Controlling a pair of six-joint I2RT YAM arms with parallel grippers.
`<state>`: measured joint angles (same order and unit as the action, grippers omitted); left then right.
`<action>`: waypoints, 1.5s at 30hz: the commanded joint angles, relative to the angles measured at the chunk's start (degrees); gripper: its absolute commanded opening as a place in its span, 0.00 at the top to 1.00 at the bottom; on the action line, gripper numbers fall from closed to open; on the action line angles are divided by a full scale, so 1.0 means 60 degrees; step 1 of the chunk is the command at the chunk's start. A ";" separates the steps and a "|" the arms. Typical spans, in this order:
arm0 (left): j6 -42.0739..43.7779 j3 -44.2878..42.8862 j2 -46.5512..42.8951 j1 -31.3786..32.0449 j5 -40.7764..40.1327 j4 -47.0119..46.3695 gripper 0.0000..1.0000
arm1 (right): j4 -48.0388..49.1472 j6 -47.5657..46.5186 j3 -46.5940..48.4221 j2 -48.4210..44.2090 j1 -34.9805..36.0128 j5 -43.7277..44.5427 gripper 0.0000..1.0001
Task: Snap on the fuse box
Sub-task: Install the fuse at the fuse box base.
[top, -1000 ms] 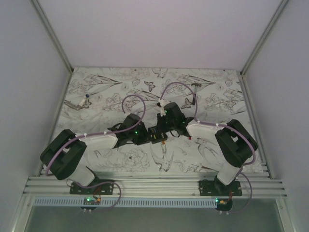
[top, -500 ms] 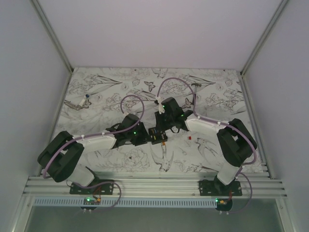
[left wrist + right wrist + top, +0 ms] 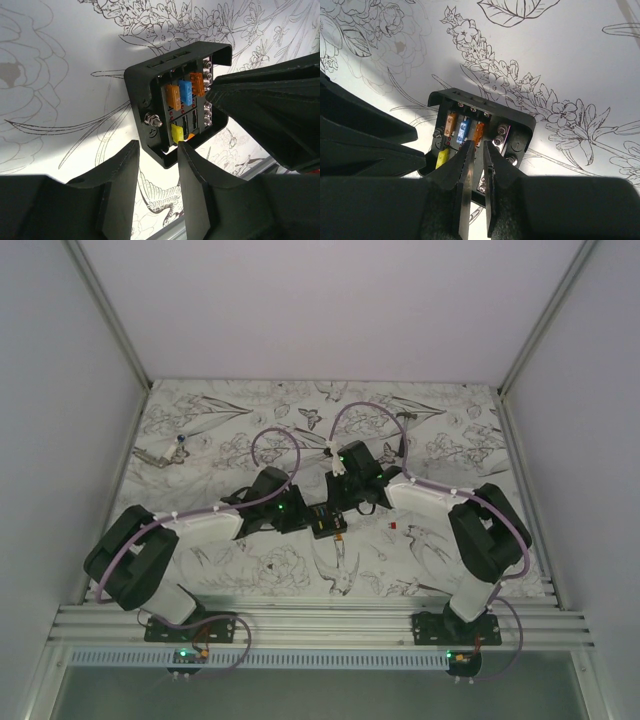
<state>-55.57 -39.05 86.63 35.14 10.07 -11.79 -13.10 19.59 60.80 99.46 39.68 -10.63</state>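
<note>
From above, we see the black fuse box (image 3: 328, 524) on the worktop (image 3: 240, 410), between both arms. Left wrist: its orange, blue and yellow fuses show just beyond the left gripper (image 3: 159, 150), jaws parted. Right wrist: the right gripper (image 3: 478, 148), barely parted, has its tips over the box's face.

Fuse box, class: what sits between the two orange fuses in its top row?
A blue fuse sits between them, inside the fuse box; the right wrist view shows it clearly.

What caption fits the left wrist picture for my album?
Black fuse box, colourful fuses showing, just past the left gripper's open jaws.
</note>
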 commanded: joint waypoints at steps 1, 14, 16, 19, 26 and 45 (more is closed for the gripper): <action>0.0238 -0.0250 0.0240 -0.0147 0.0131 0.0134 0.62 | 0.0194 0.0257 0.0279 0.0265 -0.0130 -0.0429 0.82; 0.0414 -0.0551 0.0552 -0.0260 0.0058 0.0134 0.66 | 0.0115 0.0318 0.0117 0.0416 -0.0197 -0.0603 0.99; 0.0414 -0.0553 0.0602 -0.0275 0.0042 0.0123 0.66 | -0.0069 0.0247 0.0073 0.0421 -0.0187 -0.0670 1.00; 0.0414 -0.0587 0.0726 -0.0275 0.0014 0.0134 0.68 | -0.0378 0.0150 -0.0055 0.0473 -0.0189 -0.0688 1.00; 0.0414 -0.0655 0.0895 -0.0289 -0.0116 0.0133 0.71 | -0.0831 0.0013 -0.0586 0.0623 -0.0197 -0.0262 1.00; 0.0688 -0.0917 0.0816 -0.0836 0.0365 0.0229 0.69 | -0.0442 -0.0078 0.0071 -0.0402 -0.0183 -0.0509 0.79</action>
<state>-52.88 -42.92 91.35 31.03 10.83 -11.51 -14.70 19.31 58.92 98.83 38.81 -13.13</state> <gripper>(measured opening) 0.308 0.185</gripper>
